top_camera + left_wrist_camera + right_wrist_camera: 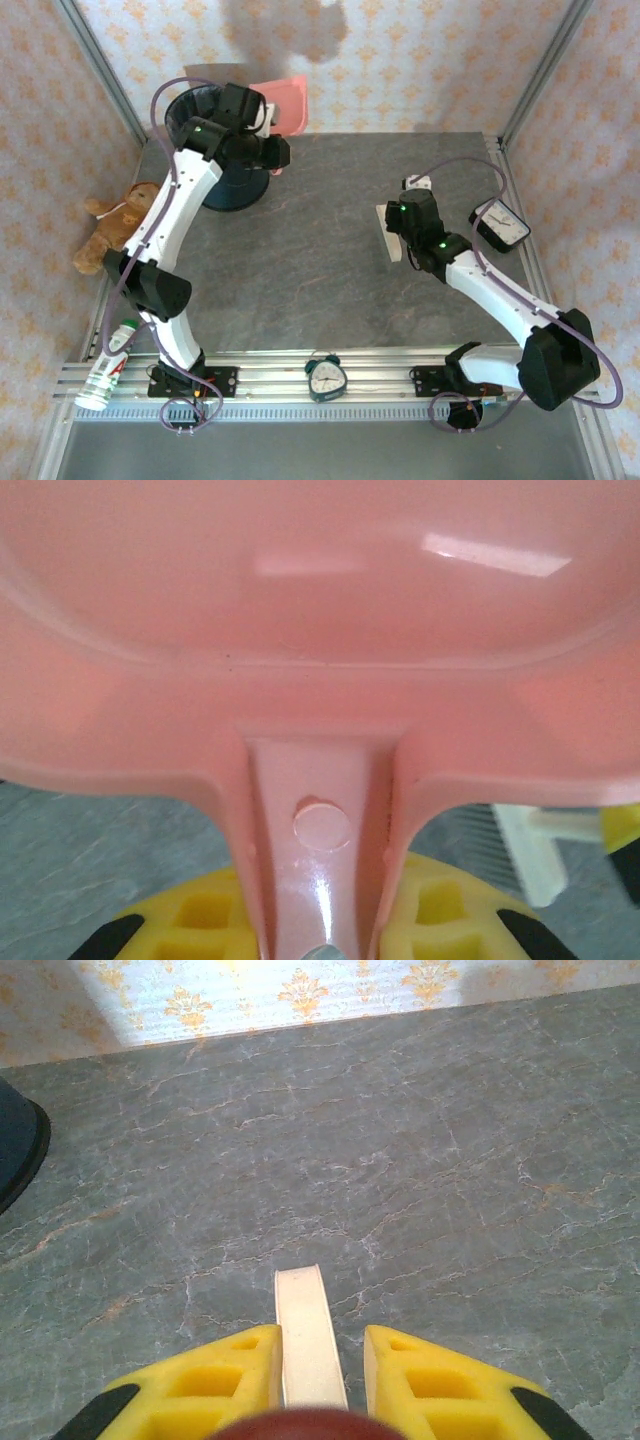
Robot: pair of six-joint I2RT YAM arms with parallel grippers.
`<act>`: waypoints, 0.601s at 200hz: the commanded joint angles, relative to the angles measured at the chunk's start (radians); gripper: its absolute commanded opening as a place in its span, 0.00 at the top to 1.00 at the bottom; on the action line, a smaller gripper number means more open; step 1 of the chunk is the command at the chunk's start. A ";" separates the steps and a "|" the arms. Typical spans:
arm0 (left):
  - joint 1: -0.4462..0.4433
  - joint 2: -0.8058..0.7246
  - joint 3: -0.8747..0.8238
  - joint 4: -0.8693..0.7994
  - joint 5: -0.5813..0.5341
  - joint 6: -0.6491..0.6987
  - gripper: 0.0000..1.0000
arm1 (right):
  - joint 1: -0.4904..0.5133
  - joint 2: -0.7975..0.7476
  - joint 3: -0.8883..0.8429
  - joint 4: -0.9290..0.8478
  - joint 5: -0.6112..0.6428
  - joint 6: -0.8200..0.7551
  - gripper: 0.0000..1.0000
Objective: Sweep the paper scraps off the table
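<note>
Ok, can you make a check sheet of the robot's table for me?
Surface: dark grey stone-patterned table, bare in the middle.
Job's things: paper scraps, nothing seen; pink plastic dustpan by the black round bin; cream brush.
Clutter: brown teddy bear, white plastic bottle, teal alarm clock, black-framed clock.
Grippers: left gripper shut on the dustpan's handle; right gripper shut on the brush handle.
Cables: purple cables looping along both arms.
Surroundings: floral wallpaper walls.
</note>
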 commanded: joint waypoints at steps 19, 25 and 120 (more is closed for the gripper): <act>-0.072 0.086 0.049 -0.181 -0.190 0.158 1.00 | -0.008 -0.062 -0.015 0.022 0.076 -0.020 1.00; -0.080 0.093 0.048 -0.188 -0.202 0.165 1.00 | -0.008 -0.064 -0.016 0.020 0.083 -0.023 1.00; -0.207 0.271 0.027 -0.228 -0.316 0.215 1.00 | -0.015 -0.106 -0.028 -0.013 0.159 -0.071 1.00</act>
